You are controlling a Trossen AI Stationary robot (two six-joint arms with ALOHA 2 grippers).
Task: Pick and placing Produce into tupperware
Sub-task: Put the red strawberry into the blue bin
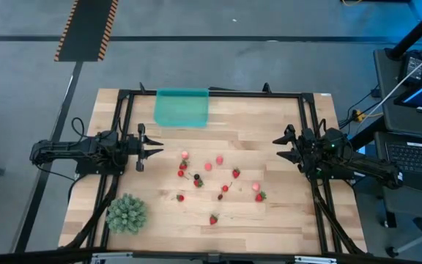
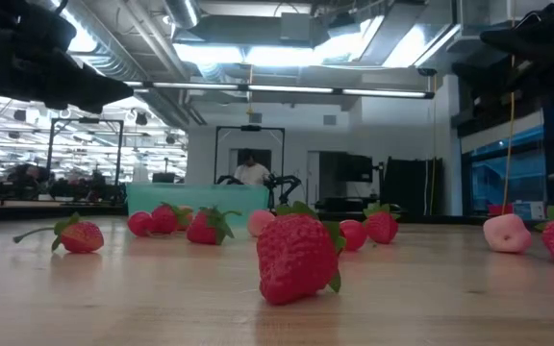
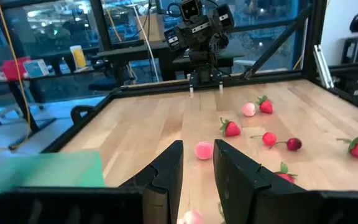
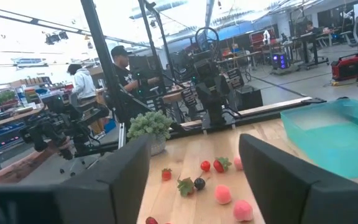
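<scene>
Roughly a dozen tiny red and pink strawberry-like fruits (image 1: 216, 178) lie loose across the middle of your light wooden table (image 1: 269, 227), none of them yet in the shallow rectangular translucent teal-green plastic container (image 1: 182, 107), which sits empty at the far edge, well apart from the scatter. You have both arms parked at the sides, so nothing is being carried. Your right gripper (image 1: 278, 141) waits above the table's right side with its fingers spread wide and nothing between them, which I read as readiness to drop over a fruit. Your left gripper (image 1: 157, 152) hangs at the left side, just beside the nearest pink fruit, with its fingers (image 3: 166, 171) drawn near each other, only a narrow gap between, pinching nothing. One large spiky green plant-like ball (image 1: 126, 213) rests at the near left corner, away from the fruit; leave it where it is
</scene>
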